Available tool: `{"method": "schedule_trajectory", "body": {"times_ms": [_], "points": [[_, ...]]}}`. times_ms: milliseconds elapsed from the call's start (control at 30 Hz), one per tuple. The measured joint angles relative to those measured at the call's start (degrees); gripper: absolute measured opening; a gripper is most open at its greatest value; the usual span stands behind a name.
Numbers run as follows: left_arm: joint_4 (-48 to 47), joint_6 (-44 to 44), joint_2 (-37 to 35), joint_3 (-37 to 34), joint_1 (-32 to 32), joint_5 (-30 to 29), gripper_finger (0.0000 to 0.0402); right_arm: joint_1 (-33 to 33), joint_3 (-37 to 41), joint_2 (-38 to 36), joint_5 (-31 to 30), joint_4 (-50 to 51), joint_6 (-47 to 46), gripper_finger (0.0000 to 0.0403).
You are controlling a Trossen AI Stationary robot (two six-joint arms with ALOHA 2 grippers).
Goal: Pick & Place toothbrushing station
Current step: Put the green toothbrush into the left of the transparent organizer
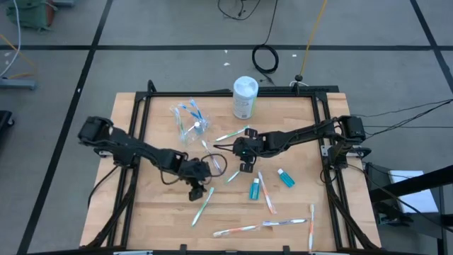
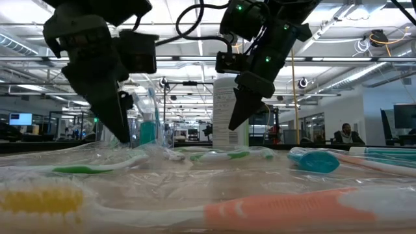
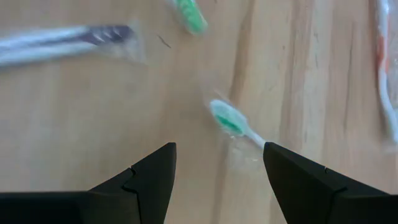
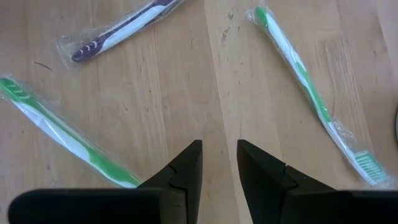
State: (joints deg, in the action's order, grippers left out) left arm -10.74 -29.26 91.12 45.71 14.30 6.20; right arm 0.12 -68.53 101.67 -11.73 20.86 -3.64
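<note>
My left gripper (image 1: 200,185) is hovering with jaws spread, empty, over a green toothbrush (image 3: 231,121) on the table (image 1: 152,219). My right gripper (image 4: 219,163) is hanging mid-table, jaws narrowly parted, grasping nothing. The cup (image 1: 190,122) is standing beside the canister (image 1: 244,98).

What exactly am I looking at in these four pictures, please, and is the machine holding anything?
It is a robot with two dark arms at a wooden table. One picture looks straight down, one looks level from the tabletop, and two come from cameras on the arms' wrists. Scattered on the table are wrapped toothbrushes, small teal tubes, a clear cup with brushes in it, and a white canister. The left end effector is open above a green-headed brush. The right end effector hovers over bare wood with its fingers slightly apart. Neither holds anything.
</note>
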Motion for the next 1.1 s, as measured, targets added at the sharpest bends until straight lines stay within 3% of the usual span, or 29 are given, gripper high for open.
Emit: {"method": "schedule_trajectory", "body": {"times_ms": [400, 700, 1100], "points": [[8.25, -11.93, 7.43, 0.04, 3.89, -3.67, 0.0246, 0.08, -0.02, 0.00, 0.00, -4.28, -2.82, 0.0091], [9.41, -6.11, 9.81, 0.13, 6.52, -9.79, 0.0242, 1.60, -0.04, 0.00, 0.00, -5.92, -7.69, 0.0091], [8.68, -5.55, 9.31, -0.02, 6.44, -9.68, 0.0122, 2.25, -0.04, 0.00, 0.00, -6.05, -4.52, 0.0091]]}}
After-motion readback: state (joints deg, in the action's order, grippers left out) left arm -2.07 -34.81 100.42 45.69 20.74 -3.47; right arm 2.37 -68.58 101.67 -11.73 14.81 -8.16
